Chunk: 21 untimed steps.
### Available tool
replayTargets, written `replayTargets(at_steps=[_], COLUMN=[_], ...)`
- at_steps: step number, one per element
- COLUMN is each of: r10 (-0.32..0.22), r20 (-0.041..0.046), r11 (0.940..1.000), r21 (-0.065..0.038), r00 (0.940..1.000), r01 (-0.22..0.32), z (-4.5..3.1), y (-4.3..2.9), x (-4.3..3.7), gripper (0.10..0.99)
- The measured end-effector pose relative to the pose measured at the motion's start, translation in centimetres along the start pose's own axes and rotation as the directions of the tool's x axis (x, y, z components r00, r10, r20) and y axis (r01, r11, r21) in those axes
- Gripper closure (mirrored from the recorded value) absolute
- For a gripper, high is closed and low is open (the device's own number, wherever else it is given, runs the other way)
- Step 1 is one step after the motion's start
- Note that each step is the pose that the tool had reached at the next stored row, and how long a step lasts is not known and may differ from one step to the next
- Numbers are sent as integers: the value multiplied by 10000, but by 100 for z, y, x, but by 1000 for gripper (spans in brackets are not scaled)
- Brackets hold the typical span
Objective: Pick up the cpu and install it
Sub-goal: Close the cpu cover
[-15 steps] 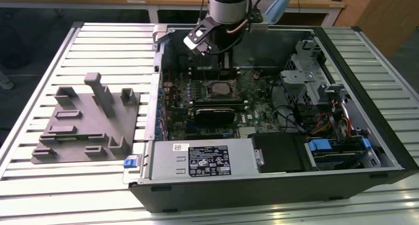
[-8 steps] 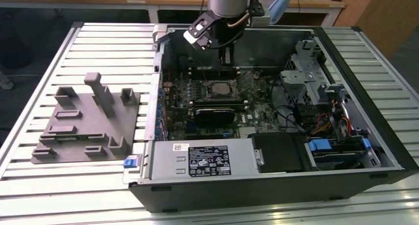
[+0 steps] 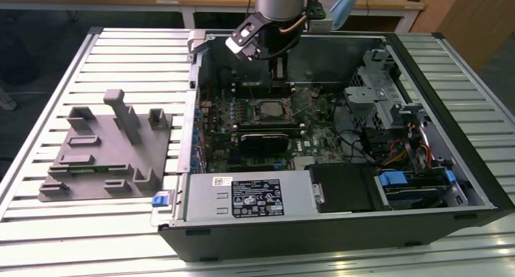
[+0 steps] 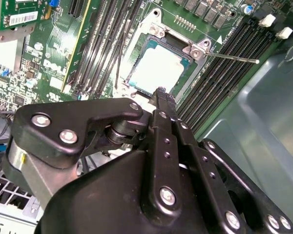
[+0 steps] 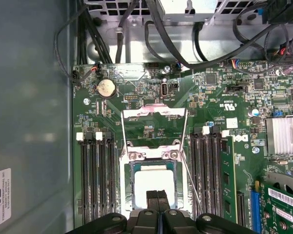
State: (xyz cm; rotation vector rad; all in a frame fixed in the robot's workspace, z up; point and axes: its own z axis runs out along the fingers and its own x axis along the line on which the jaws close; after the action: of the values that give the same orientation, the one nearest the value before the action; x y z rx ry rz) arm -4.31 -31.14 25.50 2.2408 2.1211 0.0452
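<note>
The cpu [image 5: 154,181] is a silvery-white square lying flat in the motherboard socket, also seen in the second wrist view [image 4: 158,68] and in the exterior view [image 3: 266,110]. The socket's metal load plate [image 5: 154,122] is swung up, and its thin lever [image 4: 229,57] sticks out to one side. My gripper [image 5: 157,196] hangs just above the near edge of the cpu, with its two black fingertips [image 4: 160,93] pressed together and nothing between them. In the exterior view the gripper [image 3: 278,72] is inside the open case, above the socket.
Memory slots [image 5: 95,180] flank the socket on both sides. A black card [image 3: 264,141] lies in front of the socket, then the silver power-supply box [image 3: 249,195]. Drive cages [image 3: 378,90] and cables [image 5: 161,44] crowd the case. A grey fixture [image 3: 108,144] sits on the table [image 3: 120,60].
</note>
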Motion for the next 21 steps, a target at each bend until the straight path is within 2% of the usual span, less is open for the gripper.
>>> replayTargets(at_steps=[4, 11, 21], r10=[0, 0, 0], r20=[-2, -2, -3], r11=[10000, 10000, 10000], r21=[-1, -1, -2], r00=[10000, 10000, 10000], r01=[0, 0, 0], z=[-33, -39, -31], y=[2, 12, 135], x=[0, 0, 7], gripper=[980, 980, 980])
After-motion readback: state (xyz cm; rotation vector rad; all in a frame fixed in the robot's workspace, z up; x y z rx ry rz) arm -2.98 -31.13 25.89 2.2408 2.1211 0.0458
